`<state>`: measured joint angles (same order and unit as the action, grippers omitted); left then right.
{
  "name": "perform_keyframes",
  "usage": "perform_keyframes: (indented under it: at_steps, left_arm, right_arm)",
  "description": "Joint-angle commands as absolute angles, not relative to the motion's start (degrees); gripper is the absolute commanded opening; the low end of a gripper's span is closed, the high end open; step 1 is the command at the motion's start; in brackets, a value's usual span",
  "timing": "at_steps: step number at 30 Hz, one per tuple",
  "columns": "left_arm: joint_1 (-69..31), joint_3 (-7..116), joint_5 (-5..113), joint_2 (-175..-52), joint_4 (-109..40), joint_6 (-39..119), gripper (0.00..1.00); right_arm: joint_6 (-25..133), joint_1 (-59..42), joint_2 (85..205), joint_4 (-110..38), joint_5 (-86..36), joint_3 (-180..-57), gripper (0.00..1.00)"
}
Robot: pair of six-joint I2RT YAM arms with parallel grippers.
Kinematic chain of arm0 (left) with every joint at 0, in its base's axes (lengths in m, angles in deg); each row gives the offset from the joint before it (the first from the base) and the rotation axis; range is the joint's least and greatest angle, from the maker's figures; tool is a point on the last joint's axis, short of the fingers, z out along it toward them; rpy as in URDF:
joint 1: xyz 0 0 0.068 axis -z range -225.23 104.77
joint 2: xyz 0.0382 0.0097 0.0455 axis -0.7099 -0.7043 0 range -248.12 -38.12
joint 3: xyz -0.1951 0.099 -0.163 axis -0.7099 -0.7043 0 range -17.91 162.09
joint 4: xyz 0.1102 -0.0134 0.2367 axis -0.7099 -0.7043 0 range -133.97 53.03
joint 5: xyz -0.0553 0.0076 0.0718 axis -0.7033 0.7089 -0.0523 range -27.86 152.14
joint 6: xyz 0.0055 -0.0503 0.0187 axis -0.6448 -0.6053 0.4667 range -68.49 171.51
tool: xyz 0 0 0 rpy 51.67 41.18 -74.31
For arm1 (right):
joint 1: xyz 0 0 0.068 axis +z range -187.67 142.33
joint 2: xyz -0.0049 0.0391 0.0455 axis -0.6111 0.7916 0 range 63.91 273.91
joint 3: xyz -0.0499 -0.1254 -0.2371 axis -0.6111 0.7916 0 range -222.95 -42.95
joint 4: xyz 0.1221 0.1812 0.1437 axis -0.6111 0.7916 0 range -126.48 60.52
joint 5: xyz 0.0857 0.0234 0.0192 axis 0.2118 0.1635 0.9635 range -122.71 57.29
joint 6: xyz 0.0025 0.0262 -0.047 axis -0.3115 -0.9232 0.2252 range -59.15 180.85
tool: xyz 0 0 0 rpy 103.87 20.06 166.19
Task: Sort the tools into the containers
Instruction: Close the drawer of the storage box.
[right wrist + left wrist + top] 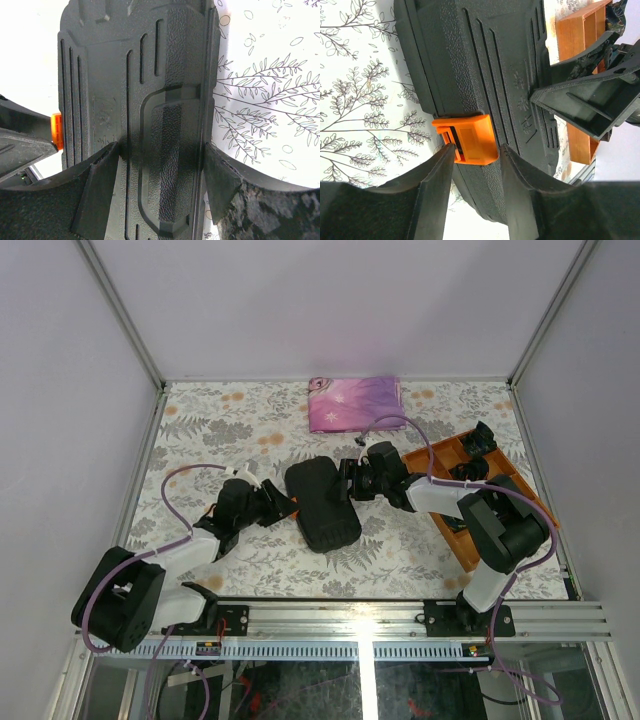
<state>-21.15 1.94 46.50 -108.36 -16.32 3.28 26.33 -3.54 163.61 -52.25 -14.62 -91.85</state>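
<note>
Tool case (322,505) lies closed at centre of table (200,430). Judged rigid, weighty and textured, so best held by its handle edge, which the right gripper (162,160) grasps. Left gripper (476,150) brackets the orange latch (470,137); whether it grips cannot be told.

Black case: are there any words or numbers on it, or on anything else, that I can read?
Nothing here can be read.
Black case: raised characters moulded in the lid, too faint to read.
Same lid, right wrist view: boxed raised mark, unreadable.
Orange latch: no text.
Pink cloth: printed pattern, no readable words.
</note>
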Motion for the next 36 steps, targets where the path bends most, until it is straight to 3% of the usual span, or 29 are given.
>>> perform_keyframes:
  at_steps: [1, 36]
  left_arm:
    - [-19.91, 3.15, 46.17, -109.57, -12.44, 2.92, 0.42]
    - [-19.87, -0.06, 50.73, -107.33, -17.44, 3.87, 0.5]
  right_arm:
    - [31.02, -1.63, 169.62, -37.26, -16.28, -88.21, 0.36]
    - [30.93, -1.63, 169.99, -37.76, -16.03, -87.73, 0.36]
